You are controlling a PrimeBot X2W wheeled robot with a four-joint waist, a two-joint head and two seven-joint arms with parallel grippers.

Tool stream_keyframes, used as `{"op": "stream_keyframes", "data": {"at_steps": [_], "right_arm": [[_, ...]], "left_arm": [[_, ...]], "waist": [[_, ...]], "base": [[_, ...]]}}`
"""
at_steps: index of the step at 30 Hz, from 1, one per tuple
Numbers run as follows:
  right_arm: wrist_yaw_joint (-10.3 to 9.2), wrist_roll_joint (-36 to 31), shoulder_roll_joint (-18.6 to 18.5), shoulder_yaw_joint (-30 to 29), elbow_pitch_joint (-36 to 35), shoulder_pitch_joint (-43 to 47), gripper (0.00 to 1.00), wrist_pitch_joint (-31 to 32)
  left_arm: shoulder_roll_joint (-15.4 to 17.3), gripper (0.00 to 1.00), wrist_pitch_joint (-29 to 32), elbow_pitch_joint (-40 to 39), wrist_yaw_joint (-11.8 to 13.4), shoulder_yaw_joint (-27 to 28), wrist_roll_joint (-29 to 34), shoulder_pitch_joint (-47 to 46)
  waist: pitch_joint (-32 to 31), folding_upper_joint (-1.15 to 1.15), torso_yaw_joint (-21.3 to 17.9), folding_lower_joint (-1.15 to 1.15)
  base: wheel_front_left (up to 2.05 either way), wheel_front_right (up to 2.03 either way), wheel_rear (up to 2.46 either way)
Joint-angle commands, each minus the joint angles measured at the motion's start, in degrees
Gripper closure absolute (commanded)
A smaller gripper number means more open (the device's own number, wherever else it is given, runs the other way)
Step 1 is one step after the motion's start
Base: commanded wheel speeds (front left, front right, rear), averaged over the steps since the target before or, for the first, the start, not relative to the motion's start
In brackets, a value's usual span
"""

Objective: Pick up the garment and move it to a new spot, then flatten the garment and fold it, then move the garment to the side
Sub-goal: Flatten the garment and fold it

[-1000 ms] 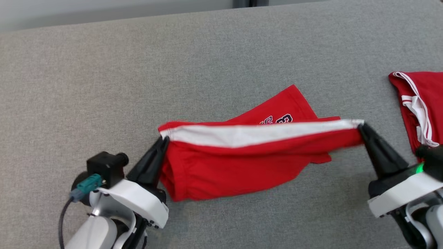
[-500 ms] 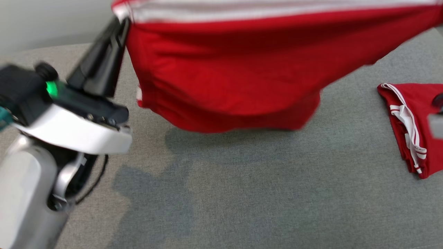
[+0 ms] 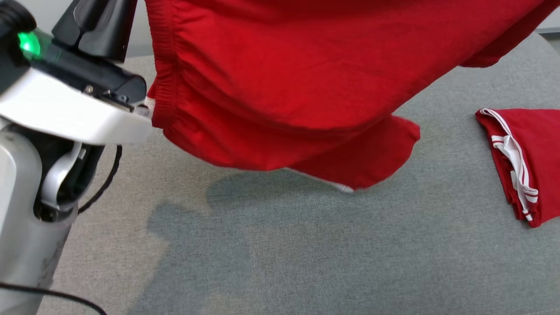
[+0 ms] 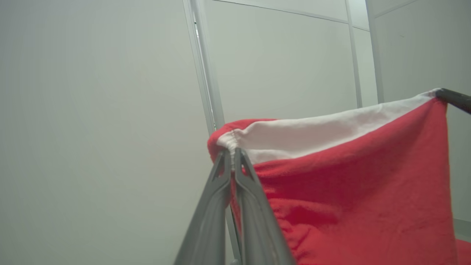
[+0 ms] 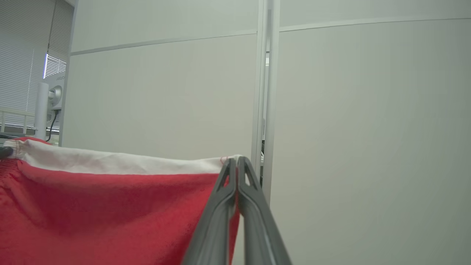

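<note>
The garment (image 3: 280, 78), red shorts with a white band (image 4: 323, 127) along the top edge, hangs in the air above the grey table (image 3: 306, 253), stretched between both grippers. My left gripper (image 4: 232, 151) is shut on its left top corner. My right gripper (image 5: 236, 159) is shut on the other top corner of the garment (image 5: 110, 206). In the head view the left wrist (image 3: 74, 100) sits at the upper left, and the garment's lower hem (image 3: 350, 166) dangles just over the table. The other arm's dark fingertip (image 4: 454, 99) shows at the far corner.
A second red garment (image 3: 525, 162) with white stripes lies folded at the table's right edge. Pale wall panels (image 5: 165, 92) stand beyond the table. A black cable (image 3: 103, 183) hangs by the left arm.
Both grippers have lifted the garment off the table, higher than half a second ago. The head camera has tilted, so the whole picture has shifted.
</note>
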Motion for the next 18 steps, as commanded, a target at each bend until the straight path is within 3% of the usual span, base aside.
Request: {"op": "stream_keyframes", "data": {"at_steps": [1,5,11,18], "right_arm": [[-0.02,0.9,0.1,0.3,1.5,-1.5,1.0,0.6],[-0.02,2.4,-0.1,2.3,7.9,-6.5,1.0,0.6],[-0.01,3.7,1.0,7.5,24.0,-20.7,1.0,-3.0],[-0.02,5.7,6.7,13.1,45.4,-37.2,1.0,-9.6]], "left_arm": [[-0.5,1.0,-0.3,1.6,-0.7,0.0,-0.8,-2.0],[-2.4,1.0,-0.8,8.2,-3.1,-0.9,-2.1,-6.9],[-6.9,1.0,-4.4,25.9,-7.0,-2.7,-1.3,-19.7],[-11.8,1.0,-13.3,49.1,-9.1,-2.6,0.0,-33.5]], "waist": [[0.8,0.0,0.1,0.0],[3.2,0.0,0.1,0.0],[7.0,0.0,0.4,0.0],[9.2,0.0,-0.3,0.0]], "base": [[0.0,0.0,0.0],[0.0,0.0,0.0],[0.0,0.0,0.0],[0.0,0.0,0.0]]}}
